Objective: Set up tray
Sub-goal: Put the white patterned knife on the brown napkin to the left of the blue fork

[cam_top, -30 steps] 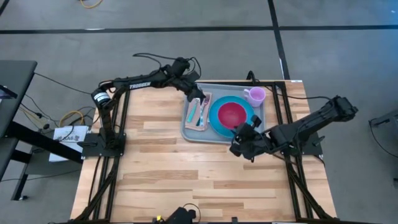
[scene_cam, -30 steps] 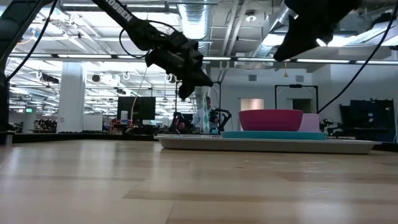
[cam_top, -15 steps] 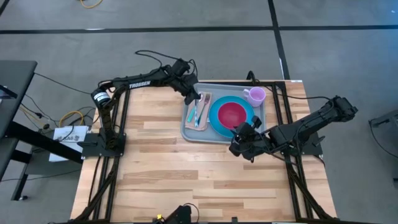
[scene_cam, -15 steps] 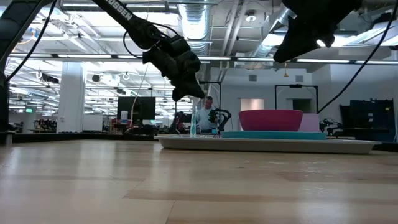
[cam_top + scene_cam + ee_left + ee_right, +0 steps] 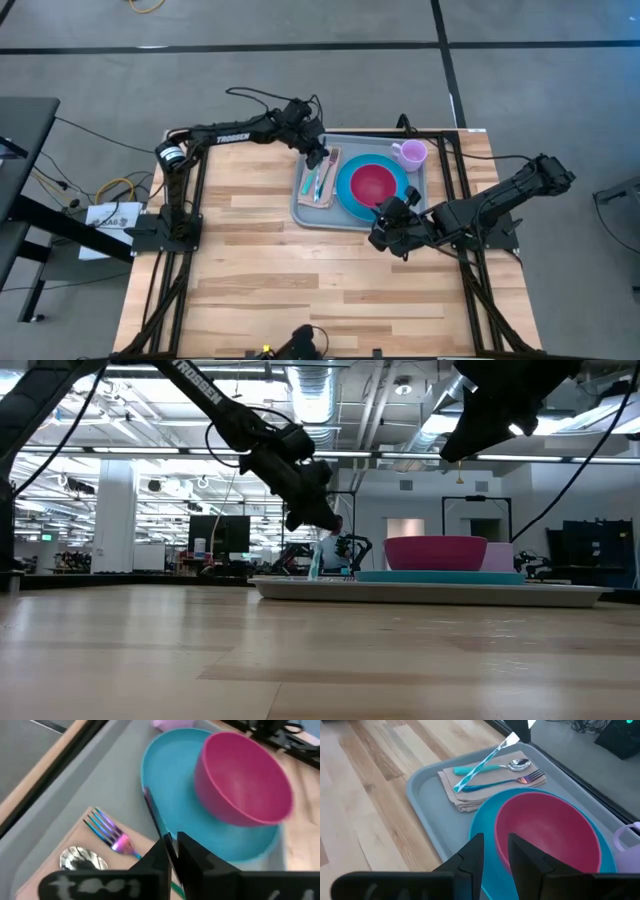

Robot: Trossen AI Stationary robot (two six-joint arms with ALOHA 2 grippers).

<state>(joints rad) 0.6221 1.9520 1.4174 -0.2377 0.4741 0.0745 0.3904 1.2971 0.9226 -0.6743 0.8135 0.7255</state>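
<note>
The grey-blue tray (image 5: pixel 305 208) lies at the table's far right. It carries a blue plate (image 5: pixel 347 188) with a pink bowl (image 5: pixel 373 184), a lilac cup (image 5: pixel 410 153) and a tan napkin (image 5: pixel 465 800). A spoon (image 5: pixel 487 768) and a fork (image 5: pixel 506 781) lie on the napkin. My left gripper (image 5: pixel 320 158) hangs over the tray's far-left part, shut on a teal-handled knife (image 5: pixel 482 765). My right gripper (image 5: pixel 385 220) hovers open above the tray's near edge, beside the plate. My left gripper pinches the knife between its two fingers at the shiny blade end (image 5: pixel 512 741), coming from above and slanting down. The knife tilts below the fingers (image 5: pixel 160 851). Its teal handle end (image 5: pixel 460 787) reaches down to the napkin, next to the spoon.
The rest of the wooden table (image 5: pixel 250 260) lies left of and nearer than the tray. Black frame rails run along the table's left and right sides. The plate's rim (image 5: pixel 150 775) sits close to the napkin and the held knife.
My left gripper, shut on the knife throughout, swung a little toward the table's left, then back toward the plate. The knife swayed with it, its lower end staying at the napkin.
</note>
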